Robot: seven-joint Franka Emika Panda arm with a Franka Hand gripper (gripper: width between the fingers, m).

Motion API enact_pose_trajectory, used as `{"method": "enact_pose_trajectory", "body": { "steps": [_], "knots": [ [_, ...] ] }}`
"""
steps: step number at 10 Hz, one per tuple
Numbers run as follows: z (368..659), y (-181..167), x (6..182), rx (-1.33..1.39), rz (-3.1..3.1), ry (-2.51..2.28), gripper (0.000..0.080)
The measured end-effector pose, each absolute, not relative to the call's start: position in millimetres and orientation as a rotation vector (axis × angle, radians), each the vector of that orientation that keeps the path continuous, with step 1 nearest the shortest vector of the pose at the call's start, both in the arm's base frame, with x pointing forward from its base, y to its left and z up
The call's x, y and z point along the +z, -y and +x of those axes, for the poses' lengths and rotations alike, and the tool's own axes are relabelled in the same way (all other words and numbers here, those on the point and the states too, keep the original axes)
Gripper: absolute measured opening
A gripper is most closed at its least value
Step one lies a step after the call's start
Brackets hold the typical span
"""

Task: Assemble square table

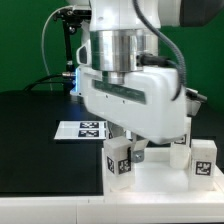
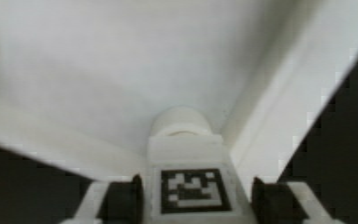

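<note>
The white square slab (image 1: 150, 192) lies at the front of the black table and fills most of the wrist view (image 2: 105, 80). My gripper (image 1: 128, 138) hangs low over it, one fingertip showing at the right side of a standing leg (image 1: 120, 160). In the wrist view my gripper (image 2: 194, 200) is shut on a white leg (image 2: 190, 160). The leg's tag faces the camera, its rounded far end points down at the slab near the slab's edge, and the dark pads (image 2: 121, 200) press its sides. Another tagged leg (image 1: 203, 160) stands on the slab at the exterior view's right.
The marker board (image 1: 80, 128) lies on the black table behind the slab, at the exterior view's left. A further white leg (image 1: 180, 152) stands next to the right leg. A black stand with cables (image 1: 66, 50) rises at the back left. The slab's rim (image 2: 274, 90) borders black table (image 2: 345, 120).
</note>
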State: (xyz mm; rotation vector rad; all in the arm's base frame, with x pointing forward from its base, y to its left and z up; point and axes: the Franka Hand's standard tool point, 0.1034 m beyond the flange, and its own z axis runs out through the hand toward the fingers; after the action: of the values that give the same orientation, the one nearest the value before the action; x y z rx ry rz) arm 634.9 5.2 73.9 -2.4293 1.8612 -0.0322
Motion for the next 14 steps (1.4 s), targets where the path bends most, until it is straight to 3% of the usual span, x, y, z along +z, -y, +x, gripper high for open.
{"method": "enact_pose_trajectory", "body": {
  "steps": [3,7,8,9,10,13,14],
  "knots": [
    [637.6,-11.0,71.9,0.02,-1.968,-2.255,0.0287],
    [633.4,-12.4,70.3,0.014,-2.25,-2.015,0.0287],
    [630.1,-11.1,69.2,0.025,-2.474,-1.762,0.0458],
    [629.8,-10.7,69.9,0.017,-2.597,-1.578,0.0458],
    [629.6,-10.1,69.2,0.014,-2.625,-1.534,0.0599],
    [629.8,-8.3,69.4,-0.004,-2.776,-1.249,0.0648],
    [634.9,-5.4,73.3,-0.054,-2.925,-0.914,0.0648]
  ]
}}
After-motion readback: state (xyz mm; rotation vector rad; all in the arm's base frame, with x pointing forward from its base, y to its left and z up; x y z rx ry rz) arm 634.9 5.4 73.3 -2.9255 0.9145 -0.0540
